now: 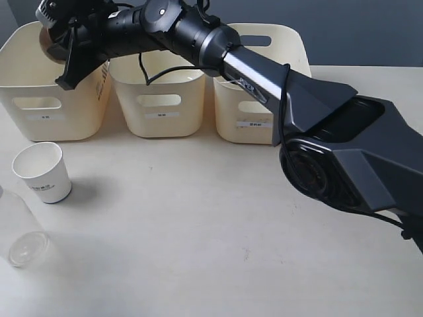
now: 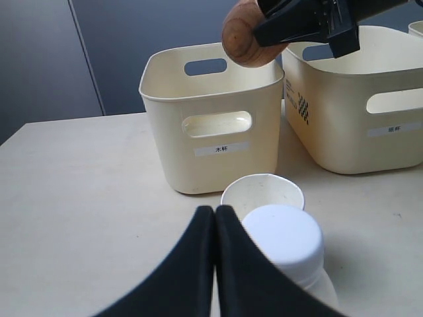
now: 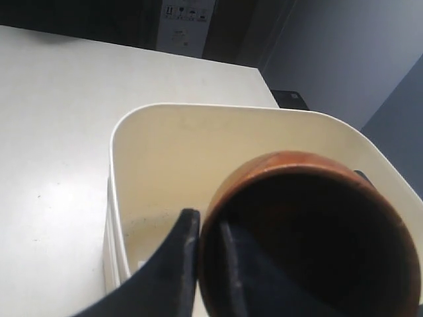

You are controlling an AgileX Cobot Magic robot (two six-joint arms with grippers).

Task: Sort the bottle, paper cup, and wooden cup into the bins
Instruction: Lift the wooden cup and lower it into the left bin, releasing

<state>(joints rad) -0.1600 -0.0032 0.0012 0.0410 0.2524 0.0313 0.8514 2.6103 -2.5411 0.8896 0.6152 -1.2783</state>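
Note:
My right gripper (image 1: 56, 49) reaches across to the left side and is shut on the wooden cup (image 1: 46, 38), one finger inside its wall and one outside (image 3: 206, 221). The brown wooden cup (image 3: 310, 231) hangs, tilted, over the leftmost of the three cream bins (image 1: 56, 92); its rounded body (image 2: 244, 36) shows above that bin (image 2: 211, 119). The white paper cup (image 1: 43, 172) stands upright on the table in front of this bin. The clear bottle (image 1: 16, 228) stands near the table's front left. My left gripper (image 2: 215, 218) is shut and empty, beside the bottle's white cap (image 2: 284, 238) and in front of the paper cup (image 2: 262, 195).
The middle bin (image 1: 158, 92) and the right bin (image 1: 258, 86) stand in a row behind the right arm's forearm, which crosses over them. The right arm's elbow and upper arm hang over the right of the table. The bin (image 3: 165, 152) below the cup holds nothing I can see.

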